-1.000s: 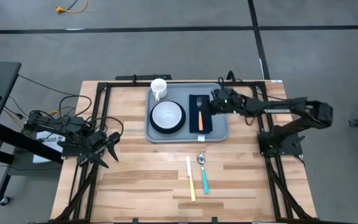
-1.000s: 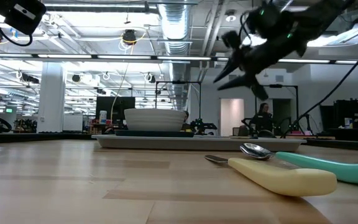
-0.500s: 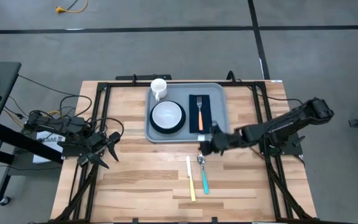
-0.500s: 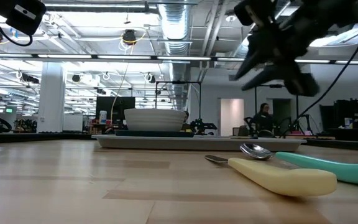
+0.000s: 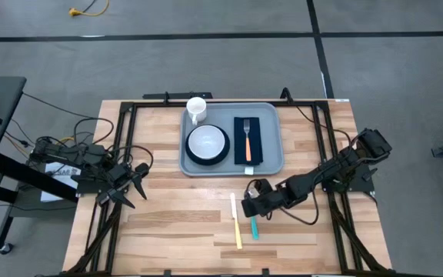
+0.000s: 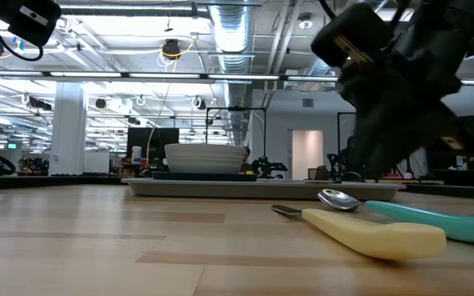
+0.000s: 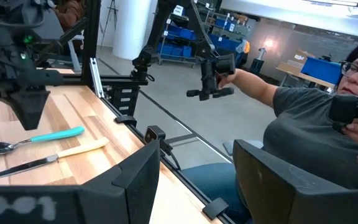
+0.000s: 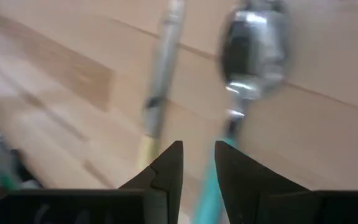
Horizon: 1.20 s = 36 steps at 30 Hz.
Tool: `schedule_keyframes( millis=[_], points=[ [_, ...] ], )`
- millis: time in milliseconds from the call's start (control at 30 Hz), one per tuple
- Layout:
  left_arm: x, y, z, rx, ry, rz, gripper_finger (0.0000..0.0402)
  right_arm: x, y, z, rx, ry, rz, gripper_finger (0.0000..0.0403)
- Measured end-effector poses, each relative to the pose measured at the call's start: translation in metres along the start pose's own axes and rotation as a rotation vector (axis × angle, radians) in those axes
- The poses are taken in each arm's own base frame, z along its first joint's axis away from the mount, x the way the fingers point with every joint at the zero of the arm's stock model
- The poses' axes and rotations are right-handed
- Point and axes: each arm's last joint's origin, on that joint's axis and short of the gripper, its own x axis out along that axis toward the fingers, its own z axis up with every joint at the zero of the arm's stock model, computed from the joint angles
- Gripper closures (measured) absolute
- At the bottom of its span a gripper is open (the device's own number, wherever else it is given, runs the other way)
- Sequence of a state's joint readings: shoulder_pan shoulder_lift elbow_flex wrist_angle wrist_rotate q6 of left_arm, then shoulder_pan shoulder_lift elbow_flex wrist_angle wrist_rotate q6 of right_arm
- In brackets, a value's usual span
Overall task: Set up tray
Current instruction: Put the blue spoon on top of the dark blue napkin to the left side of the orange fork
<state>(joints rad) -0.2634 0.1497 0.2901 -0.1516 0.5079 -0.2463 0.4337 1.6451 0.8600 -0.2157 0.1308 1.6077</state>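
Dark jaws of my right gripper (image 5: 250, 208) stand slightly apart, empty, right over the spoon (image 5: 252, 220), whose teal handle runs along my approach, knife (image 5: 235, 221) just beside. Tray (image 5: 272, 163) lies beyond; left gripper (image 5: 133, 181) idles far off, open.

Spoon (image 8: 252, 46) and knife (image 8: 160, 68) blurred; person (image 7: 328, 137) edge-cropped — face partly visible

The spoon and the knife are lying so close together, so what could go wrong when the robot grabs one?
The right gripper hovers above the spoon, fingers only slightly apart. The knife lies right beside it, so a finger might bump the knife and push it askew. The spoon's handle is thin and flat on the table, so the fingers might slip off. The left gripper waits at the table's left edge.
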Motion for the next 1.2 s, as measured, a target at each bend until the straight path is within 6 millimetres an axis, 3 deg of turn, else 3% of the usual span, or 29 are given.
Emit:
schedule_keyframes(
  millis=[167, 400, 767, 1000, 1200],
  points=[
    [0.000, 0.000, 0.000, -0.001, 0.000, 0.000, 0.0209, -0.006, 0.001, 0.001, 0.013, 0.014, -0.115, 0.0317],
    [0.000, 0.000, -0.001, -0.009, 0.014, 0.003, 0.0209, -0.009, 0.016, 0.007, -0.003, 0.036, -0.075, 0.0317],
    [0.000, 0.000, -0.001, -0.009, 0.013, 0.003, 0.0209, -0.006, 0.021, 0.021, -0.101, 0.093, -0.014, 0.0317],
    [0.000, 0.000, -0.001, -0.009, 0.013, 0.003, 0.0209, -0.005, 0.023, 0.036, -0.078, 0.065, 0.006, 0.0317],
    [0.000, 0.000, -0.001, -0.009, 0.013, 0.004, 0.0209, -0.005, 0.024, 0.037, -0.058, 0.082, 0.017, 0.0317]
  ],
)
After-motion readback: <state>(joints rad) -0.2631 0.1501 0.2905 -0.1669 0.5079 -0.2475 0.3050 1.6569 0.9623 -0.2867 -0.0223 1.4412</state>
